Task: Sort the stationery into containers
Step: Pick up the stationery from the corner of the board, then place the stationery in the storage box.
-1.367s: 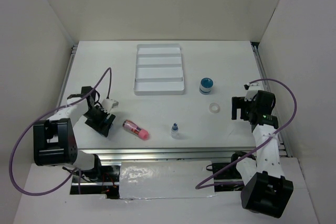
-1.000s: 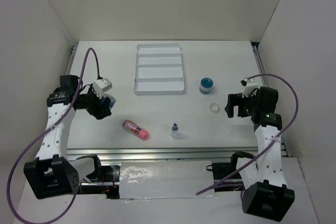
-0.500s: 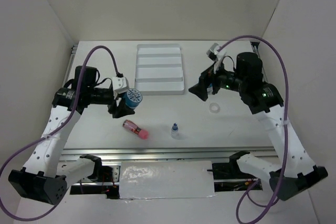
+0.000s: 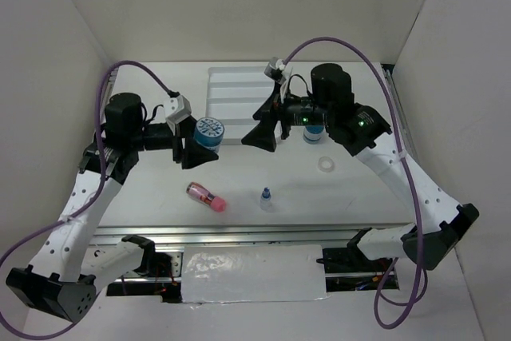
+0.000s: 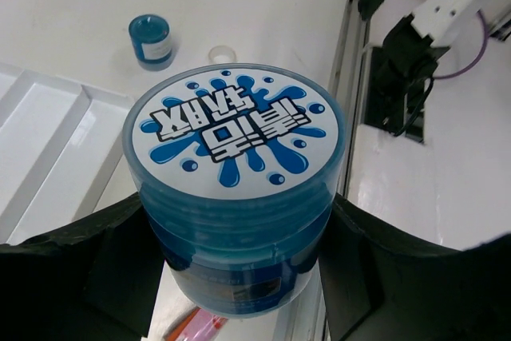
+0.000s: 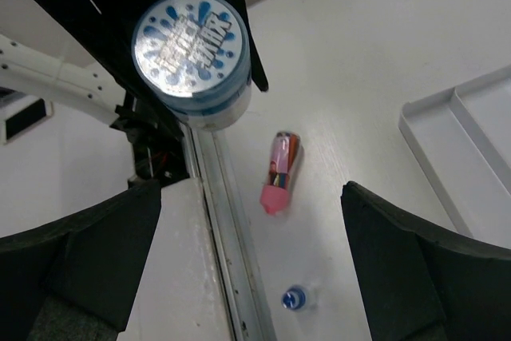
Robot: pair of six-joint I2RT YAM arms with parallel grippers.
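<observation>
My left gripper (image 4: 200,146) is shut on a squat blue pot (image 4: 209,132) with a splash-printed lid (image 5: 233,127), held in the air left of the white divided tray (image 4: 239,101). Its black fingers (image 5: 72,277) press both sides of the pot (image 5: 235,221). My right gripper (image 4: 263,133) hangs open and empty over the tray's front edge, facing the held pot (image 6: 192,57). A second blue pot (image 4: 314,129) stands right of the tray. On the table lie the white ring (image 4: 326,164), the pink tube (image 4: 206,196) and the small blue-capped bottle (image 4: 265,197).
The right arm crosses above the tray's right side and partly hides the second pot. White walls close in the table on three sides. A metal rail (image 4: 239,235) runs along the near edge. The pink tube (image 6: 281,169) and bottle (image 6: 294,299) lie in front of the tray.
Both arms have swung up and inward from the table's sides. The left one carried the blue pot right toward the tray; the open right gripper moved left past the second pot.
</observation>
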